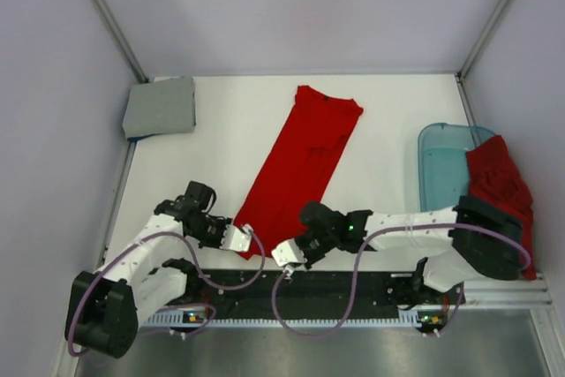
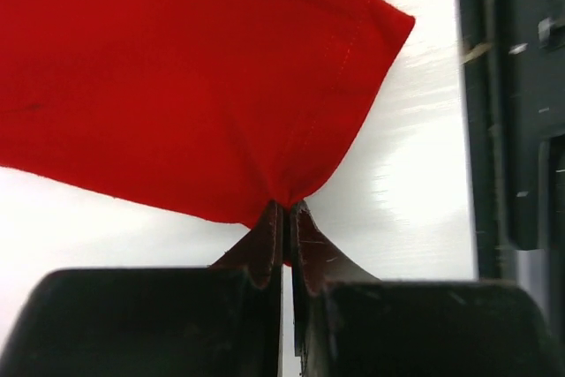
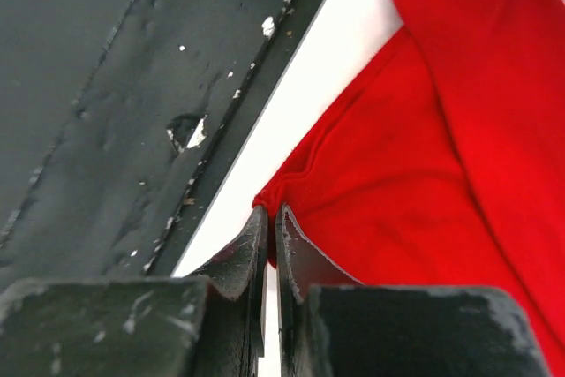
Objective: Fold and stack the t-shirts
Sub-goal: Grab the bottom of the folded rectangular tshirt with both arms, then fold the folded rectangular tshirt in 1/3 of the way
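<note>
The bright red t-shirt [image 1: 300, 161] lies as a long narrow strip, running diagonally from the back middle of the table towards the arms. My left gripper [image 1: 245, 237] is at its near left corner, shut on a pinch of the red cloth [image 2: 177, 68], which puckers at the fingertips. My right gripper [image 1: 281, 253] is at the near right corner, shut on the hem [image 3: 424, 147]. A light grey t-shirt [image 1: 160, 107] sits folded at the back left. A darker red t-shirt [image 1: 499, 178] hangs crumpled over the tub's right side.
A translucent light-blue tub [image 1: 439, 161] stands at the right edge of the table. The black base rail [image 1: 335, 284] runs along the near edge, close behind both grippers. White walls enclose the table on three sides.
</note>
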You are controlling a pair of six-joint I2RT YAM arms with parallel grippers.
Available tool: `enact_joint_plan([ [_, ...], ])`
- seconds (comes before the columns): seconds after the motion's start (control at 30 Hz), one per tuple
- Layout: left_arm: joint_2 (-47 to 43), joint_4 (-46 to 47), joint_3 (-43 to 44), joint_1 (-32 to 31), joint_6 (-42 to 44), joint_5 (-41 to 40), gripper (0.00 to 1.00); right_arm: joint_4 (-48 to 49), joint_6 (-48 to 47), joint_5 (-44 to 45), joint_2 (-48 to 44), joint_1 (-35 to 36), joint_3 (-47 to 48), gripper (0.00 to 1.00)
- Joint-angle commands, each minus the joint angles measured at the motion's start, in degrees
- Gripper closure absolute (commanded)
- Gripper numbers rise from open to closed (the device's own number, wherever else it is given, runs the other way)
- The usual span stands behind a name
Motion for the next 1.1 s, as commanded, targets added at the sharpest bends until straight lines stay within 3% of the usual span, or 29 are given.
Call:
enact_joint_plan([
  [0.0,-0.6,-7.6,6.0,-0.1,-8.3,3.5,1.0,6.9,14.3,0.5,-12.4,0.4,-5.4,1.0],
  [0.17,2.3,-1.1,15.4,-0.8,-23.0,7.5,1.0,14.2,25.7,1.8,-20.4,-7.5,-9.5,1.0],
  [0.33,11.9,5.1,25.8,-2.4,-32.4,5.7,1.0,17.1,28.2,2.1,-21.9,-19.3,-8.9,1.0],
  [0.47,24.3,9.1,38.8,-3.5,-38.2,0.4,1.0,18.0,27.2,1.5,-19.4,-28.0,-6.0,1.0],
  [0.8,51.1,7.0,66.0,-4.7,-42.5,-5.2,1.0,18.2,17.1,-1.4,-3.7,-40.5,3.6,1.0],
  [0.93,57.6,6.8,72.1,-5.1,-42.6,-6.4,1.0,18.5,16.1,-3.0,2.3,-44.0,8.0,1.0],
  [1.07,61.6,6.4,74.9,-5.6,-42.5,-6.6,1.0,11.4,12.8,-1.8,6.9,-44.2,13.3,1.0],
])
